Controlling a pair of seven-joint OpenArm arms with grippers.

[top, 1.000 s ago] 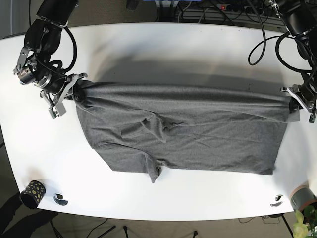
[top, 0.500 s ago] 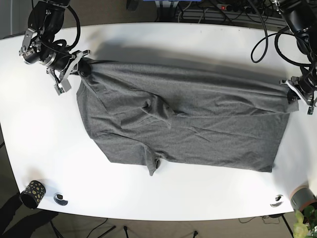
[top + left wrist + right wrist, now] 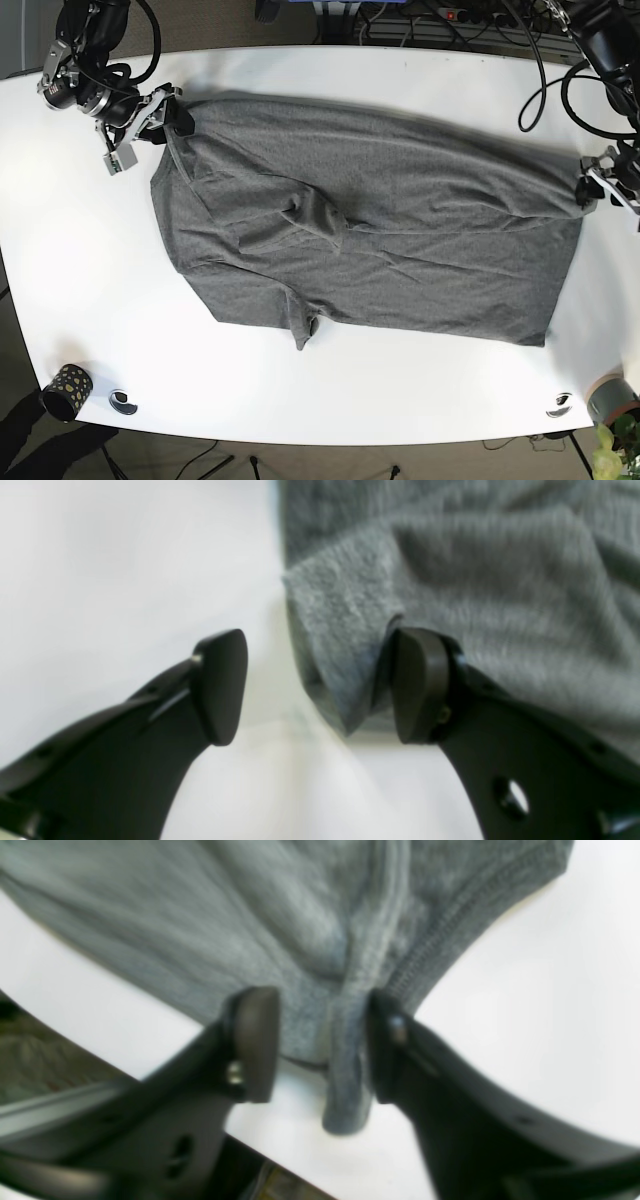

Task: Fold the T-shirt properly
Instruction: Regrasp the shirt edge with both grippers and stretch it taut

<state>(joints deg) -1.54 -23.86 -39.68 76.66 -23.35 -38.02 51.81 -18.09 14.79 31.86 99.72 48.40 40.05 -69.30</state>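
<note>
A grey T-shirt point(image 3: 370, 240) lies spread on the white table point(image 3: 330, 400), with wrinkles near its middle. My right gripper point(image 3: 160, 108) is at the shirt's far-left corner. In the right wrist view this gripper point(image 3: 320, 1045) has its jaws apart, with a bunched fold of the shirt point(image 3: 345, 990) hanging between them against one finger. My left gripper point(image 3: 598, 188) is at the shirt's right corner. In the left wrist view it point(image 3: 317, 685) is open, and the shirt's corner point(image 3: 345, 620) rests against one finger point(image 3: 415, 685).
A dotted dark cup point(image 3: 66, 388) and a small round object point(image 3: 124, 402) sit at the front left. Another small object point(image 3: 560, 404) and a potted plant point(image 3: 612, 400) are at the front right. Cables hang behind the table's far edge.
My right arm moved toward the table's far side and dragged the shirt's top edge with it. The shirt now lies flatter and farther back. The jaws have parted.
</note>
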